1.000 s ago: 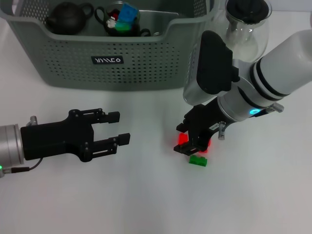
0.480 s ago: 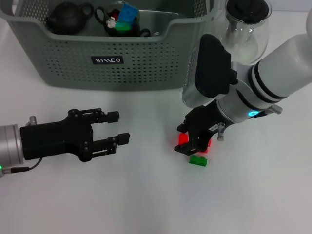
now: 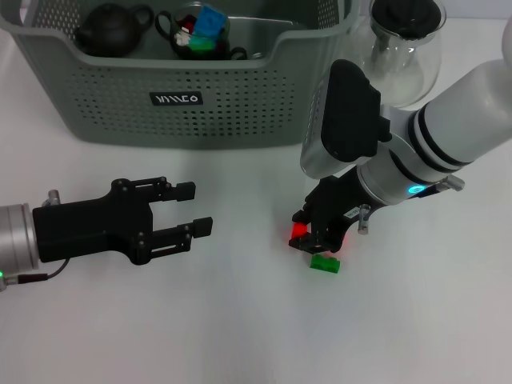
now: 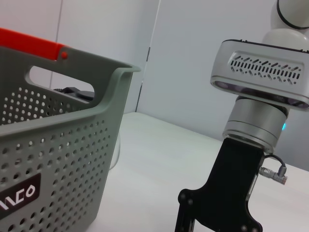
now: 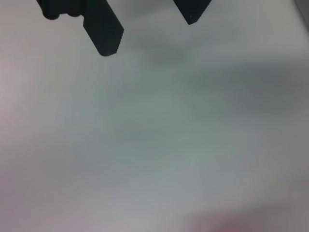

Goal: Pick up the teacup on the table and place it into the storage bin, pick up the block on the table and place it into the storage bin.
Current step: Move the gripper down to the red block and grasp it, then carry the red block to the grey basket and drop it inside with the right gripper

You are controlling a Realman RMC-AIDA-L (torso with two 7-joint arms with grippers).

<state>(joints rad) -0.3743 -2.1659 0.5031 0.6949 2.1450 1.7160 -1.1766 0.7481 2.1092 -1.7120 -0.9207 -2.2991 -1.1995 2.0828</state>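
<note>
The right gripper stands over the red block, jaws apart around it; it should settle squarely before closing, avoiding the green block just beneath. The left gripper waits unclenched, well apart. Two blocks remain; one storage bin lies beyond, teacup inside.

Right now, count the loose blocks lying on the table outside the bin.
2: a red block at the right gripper, partly hidden by its fingers, and a green block just in front of it. The gripper may hide more.
</note>
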